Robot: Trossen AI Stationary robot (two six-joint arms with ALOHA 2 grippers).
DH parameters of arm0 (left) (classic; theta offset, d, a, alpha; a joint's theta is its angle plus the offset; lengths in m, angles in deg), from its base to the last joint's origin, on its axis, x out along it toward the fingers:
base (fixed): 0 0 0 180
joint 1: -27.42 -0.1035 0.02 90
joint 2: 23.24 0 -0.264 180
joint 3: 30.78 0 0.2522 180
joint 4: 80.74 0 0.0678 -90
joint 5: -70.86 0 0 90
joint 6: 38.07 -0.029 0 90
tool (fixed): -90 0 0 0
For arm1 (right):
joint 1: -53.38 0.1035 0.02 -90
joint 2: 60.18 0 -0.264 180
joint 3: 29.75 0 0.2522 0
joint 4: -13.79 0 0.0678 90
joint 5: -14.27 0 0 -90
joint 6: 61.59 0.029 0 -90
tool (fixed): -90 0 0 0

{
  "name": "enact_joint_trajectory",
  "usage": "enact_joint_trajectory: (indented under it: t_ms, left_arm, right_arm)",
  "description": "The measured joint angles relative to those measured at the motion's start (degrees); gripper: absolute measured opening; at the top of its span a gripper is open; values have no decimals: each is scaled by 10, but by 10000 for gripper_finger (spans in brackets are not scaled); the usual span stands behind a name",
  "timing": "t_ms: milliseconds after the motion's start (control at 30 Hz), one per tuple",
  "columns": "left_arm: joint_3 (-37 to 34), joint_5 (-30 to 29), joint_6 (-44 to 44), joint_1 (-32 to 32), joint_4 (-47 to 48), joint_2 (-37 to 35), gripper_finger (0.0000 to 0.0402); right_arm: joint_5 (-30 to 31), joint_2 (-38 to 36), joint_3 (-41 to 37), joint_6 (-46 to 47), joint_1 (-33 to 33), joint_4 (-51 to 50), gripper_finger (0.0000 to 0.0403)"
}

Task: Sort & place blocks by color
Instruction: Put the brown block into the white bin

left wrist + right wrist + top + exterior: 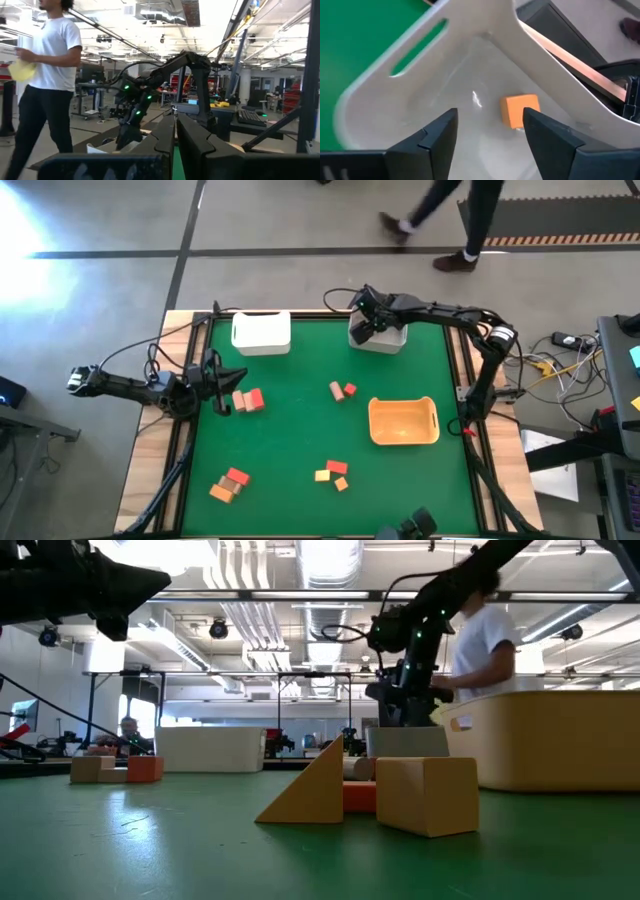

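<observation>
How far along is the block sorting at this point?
Done: one orange block lies in the white bin. In hand: nothing; the right tool stands open above it. Left: four groups of blocks on the green mat.

A green table mat (300, 440) carries two white bins at its far edge, one toward the left (261, 333) and one toward the right (388, 338). An orange tray (403, 422) sits on the right side, well apart from both bins. Beyond the far edge a person (455, 215) walks across the grey floor (250, 220), and cables (560, 370) lie off the table to the right.
</observation>
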Motion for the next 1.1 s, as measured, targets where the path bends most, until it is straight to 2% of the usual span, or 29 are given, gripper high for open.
enact_joint_trajectory:
  t_ms: [200, 333, 433, 633, 833, 933, 1100]
  left_arm:
    - [0, -27, 13, 0, 0, 0, 4]
    - [0, -24, 131, 0, 2, 8, 4]
    - [0, 1, 190, 0, 1, 24, 4]
    - [6, 0, 275, 0, -28, 89, 1]
    - [73, -10, 330, 0, -18, 183, 0]
    - [111, -9, 377, 0, 35, 232, 0]
    - [196, -9, 499, 0, 231, 308, 0]
  right_arm:
    - [2, -52, 0, -11, 50, -3, 194]
    - [7, -95, -1, -20, 105, 3, 182]
    - [30, -126, -10, -39, 159, 22, 173]
    - [107, -176, -40, -105, 270, 92, 158]
    - [116, -222, -93, -164, 331, 166, 143]
    - [115, -250, -133, -174, 345, 200, 136]
    - [90, -301, -212, -195, 351, 273, 127]
